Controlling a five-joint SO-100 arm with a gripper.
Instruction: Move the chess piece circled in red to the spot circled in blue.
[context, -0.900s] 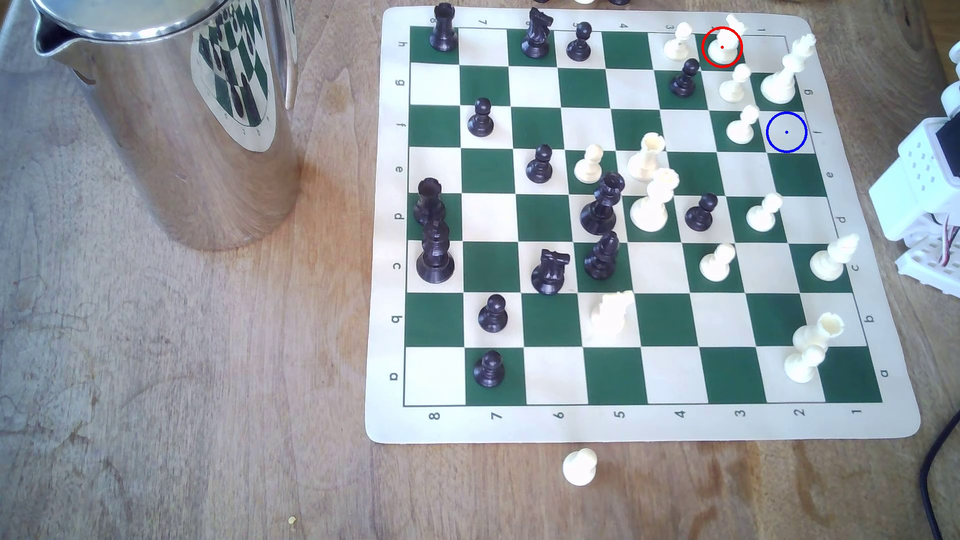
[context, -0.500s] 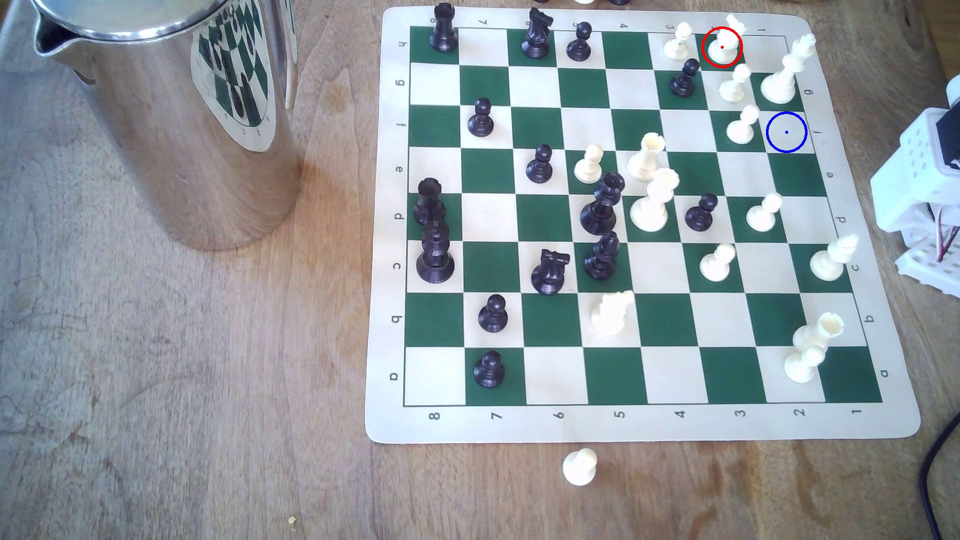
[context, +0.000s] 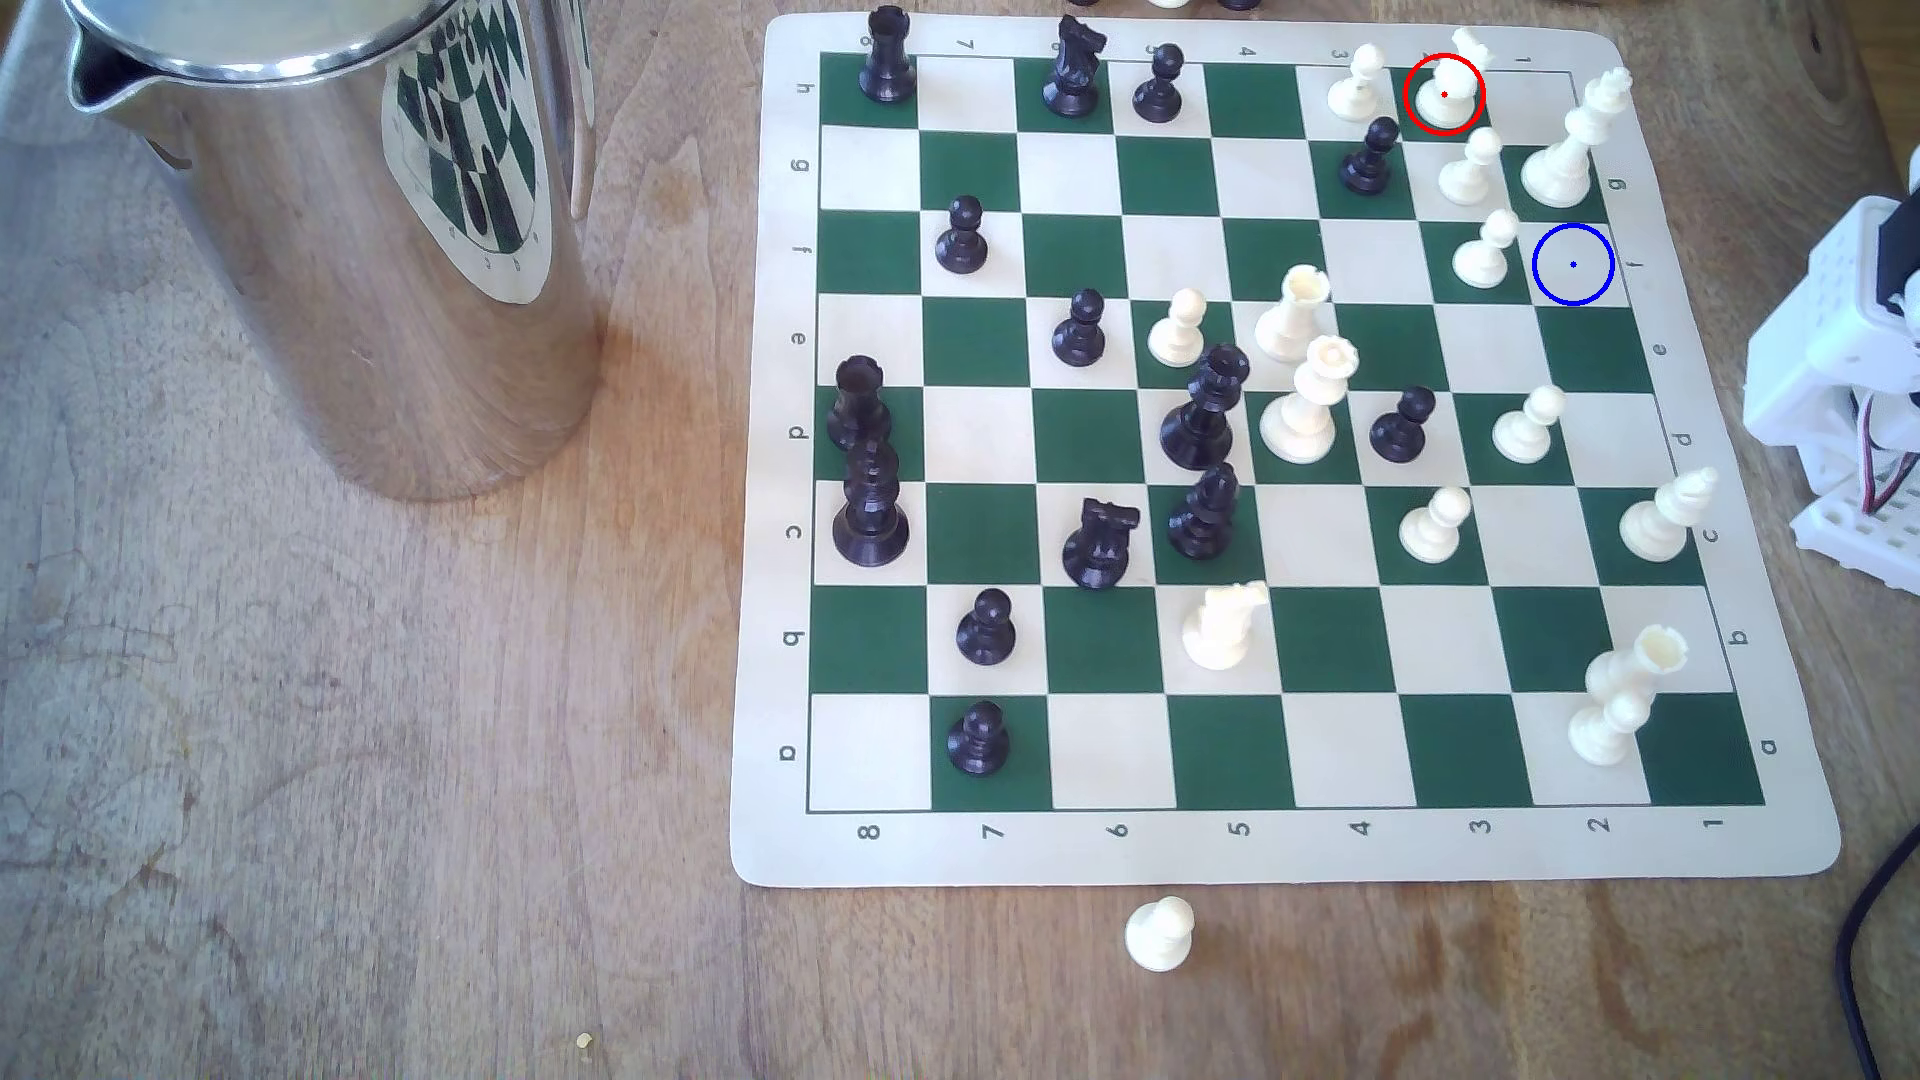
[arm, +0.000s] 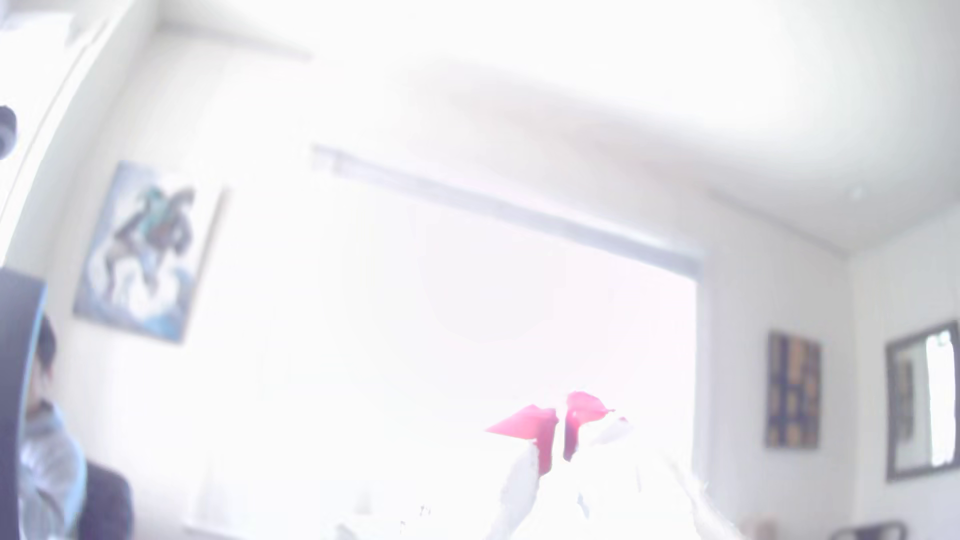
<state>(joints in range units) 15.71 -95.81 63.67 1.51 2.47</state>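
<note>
The chess piece, a cream-white knight (context: 1446, 88), stands inside the red circle on a green square at the board's far right corner in the exterior view. The spot (context: 1573, 265) is a bare cream square with a blue circle, two rows nearer and one column to the right. My arm's white body (context: 1834, 332) sits past the board's right edge, off the board. In the wrist view my gripper (arm: 561, 423) points up into the room, its red fingertips (arm: 537, 423) nearly touching with nothing between them.
A white pawn (context: 1484, 254) stands just left of the spot, and a white king (context: 1564, 156) and a pawn (context: 1467, 171) stand between knight and spot. A steel pitcher (context: 353, 239) stands at the left. A loose pawn (context: 1158, 933) lies off the board. A person (arm: 41, 441) sits at the wrist view's edge.
The arm's white body at the exterior view's right edge has shifted upward in the picture and slightly right. No chess piece has moved.
</note>
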